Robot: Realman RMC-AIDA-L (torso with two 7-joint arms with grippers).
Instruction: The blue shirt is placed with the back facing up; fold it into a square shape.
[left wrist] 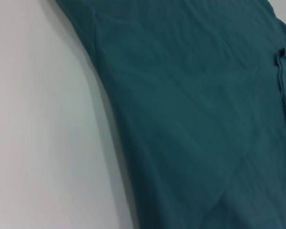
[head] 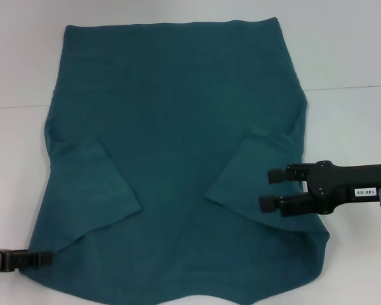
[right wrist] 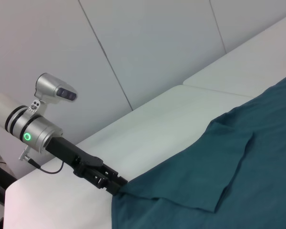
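The shirt (head: 178,159) lies flat mid-table (head: 349,51), both sleeves folded inward, with the left gripper (head: 41,258) pinching its near-left corner at the table's near edge and the right gripper (head: 276,189), fingers spread, hovering over its right side.

Lab-like; bare white table (head: 343,38); plain panelled wall (right wrist: 148,43)

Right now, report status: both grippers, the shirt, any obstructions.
Left gripper at blue shirt's near left edge. Right gripper open above right folded-in sleeve. Shirt flat on white table, both sleeves folded in. Nothing in the way.
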